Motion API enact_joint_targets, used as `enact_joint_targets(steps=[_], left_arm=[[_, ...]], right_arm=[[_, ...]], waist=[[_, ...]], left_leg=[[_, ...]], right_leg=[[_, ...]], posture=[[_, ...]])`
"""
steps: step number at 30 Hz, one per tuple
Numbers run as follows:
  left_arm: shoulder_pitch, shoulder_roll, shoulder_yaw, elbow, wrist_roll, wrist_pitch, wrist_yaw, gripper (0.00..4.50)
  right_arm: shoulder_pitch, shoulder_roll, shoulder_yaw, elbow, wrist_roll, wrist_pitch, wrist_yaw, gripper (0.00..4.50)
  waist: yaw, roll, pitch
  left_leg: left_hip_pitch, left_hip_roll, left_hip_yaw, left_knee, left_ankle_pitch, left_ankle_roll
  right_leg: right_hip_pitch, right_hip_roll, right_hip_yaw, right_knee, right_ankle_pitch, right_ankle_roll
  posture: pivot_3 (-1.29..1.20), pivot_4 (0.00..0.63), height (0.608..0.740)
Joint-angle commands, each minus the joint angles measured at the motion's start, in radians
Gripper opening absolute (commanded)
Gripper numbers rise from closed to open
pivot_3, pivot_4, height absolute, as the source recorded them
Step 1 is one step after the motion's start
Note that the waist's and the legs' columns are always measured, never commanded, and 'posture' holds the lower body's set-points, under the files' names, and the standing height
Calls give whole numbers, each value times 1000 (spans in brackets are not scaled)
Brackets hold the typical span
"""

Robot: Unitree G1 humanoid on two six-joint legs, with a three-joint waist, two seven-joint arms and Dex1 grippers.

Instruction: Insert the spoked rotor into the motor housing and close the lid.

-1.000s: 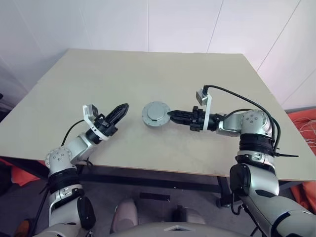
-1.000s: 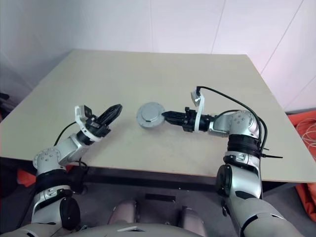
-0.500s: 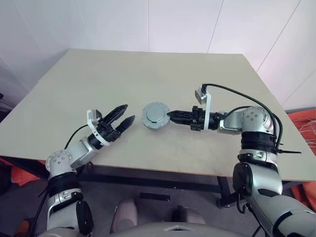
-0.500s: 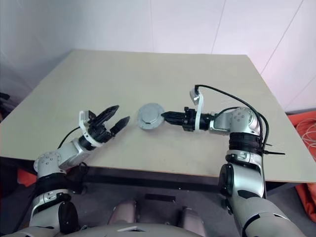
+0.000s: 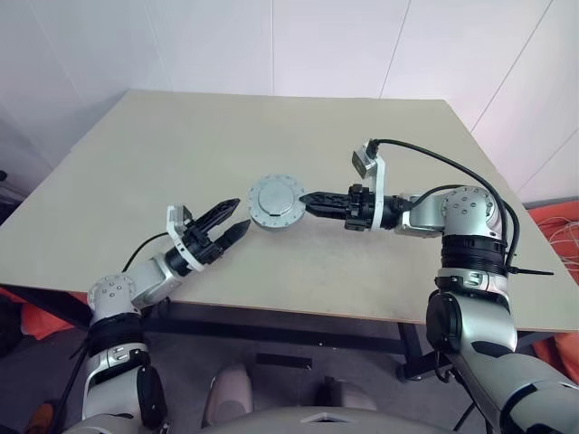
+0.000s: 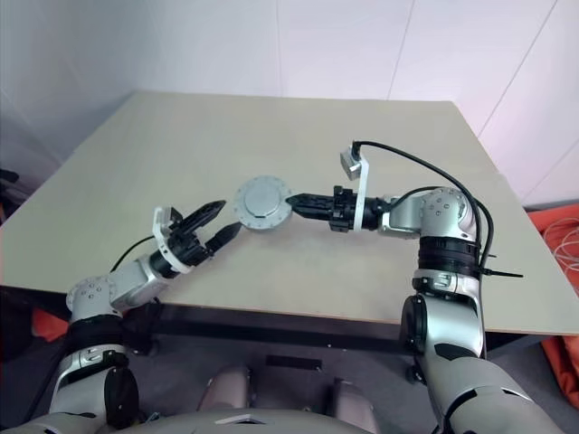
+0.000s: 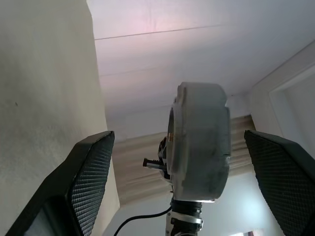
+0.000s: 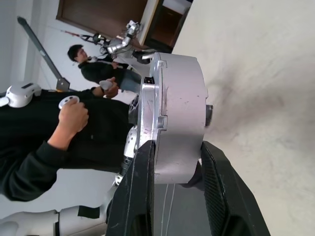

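**Slipping from a narrow rim pinch**

Starting with the large beige rectangular table [image 5: 380, 136]: it lies beneath the thick round grey metal motor housing [image 5: 276, 199], which appears to hang clear of the tabletop with its flat, closed-looking face turned up. A fall from there could knock it away or jar whatever sits inside.

The right gripper [image 5: 306, 198] pinches that housing by its right edge alone, so the weight hangs off to one side and it could twist out.

The left gripper [image 5: 240, 217] waits just left of the housing, fingers spread wide. Closing off-centre could push the housing out of the right-hand grip.
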Motion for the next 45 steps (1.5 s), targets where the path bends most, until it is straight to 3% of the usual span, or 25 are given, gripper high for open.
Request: enact_joint_targets(steps=[1, 15, 19, 23, 24, 40, 45], left_arm=[[-22, -12, -8, -44, -17, -15, -23, 4500], [-13, -18, -81, -120, 5, -43, -71, 4500], [-23, -3, -92, -103, 0, -15, -86, 3584], [-32, 3, -93, -93, 3, -10, -87, 2181], [-33, 5, -94, -92, 5, -10, -88, 2061], [-43, 12, -95, -78, 0, 2, -97, 2065], [-45, 11, -97, -74, 3, -2, -102, 2065]], right_arm=[[-25, 21, 8, -61, 60, 5, 0, 1120], [-25, 39, 31, -65, 35, 2, -5, 1120], [-23, 39, 35, -64, 30, -2, -5, 1120], [-23, 39, 37, -65, 30, -4, -3, 1120], [-23, 39, 38, -65, 29, -5, -2, 1120], [-20, 51, 42, -76, 33, -39, 9, 1120], [-7, 58, 44, -95, 26, -51, -5, 2851]], waist=[[0, 0, 0], [0, 0, 0], [0, 0, 0], [0, 0, 0], [0, 0, 0], [0, 0, 0], [0, 0, 0]], left_leg=[[0, 0, 0, 0, 0, 0], [0, 0, -1, 3, 0, 0], [0, 0, -1, 3, 0, 0], [0, 0, -1, 3, 0, 0], [0, 0, -1, 3, 0, 0], [0, 0, -1, 3, 0, 0], [0, 0, -1, 3, 0, 0]], right_leg=[[0, 0, 0, 0, 0, 0], [1, 0, 0, 2, 0, 0], [1, 0, 0, 2, 0, 0], [1, 0, 0, 2, 1, 2], [1, 0, 0, 2, 1, 2], [1, 0, 0, 2, 1, 2], [1, 0, 0, 2, 1, 2]], posture=[[0, 0, 740], [0, 0, 740], [0, 0, 740], [0, 0, 740], [0, 0, 740], [0, 0, 740], [0, 0, 740]])
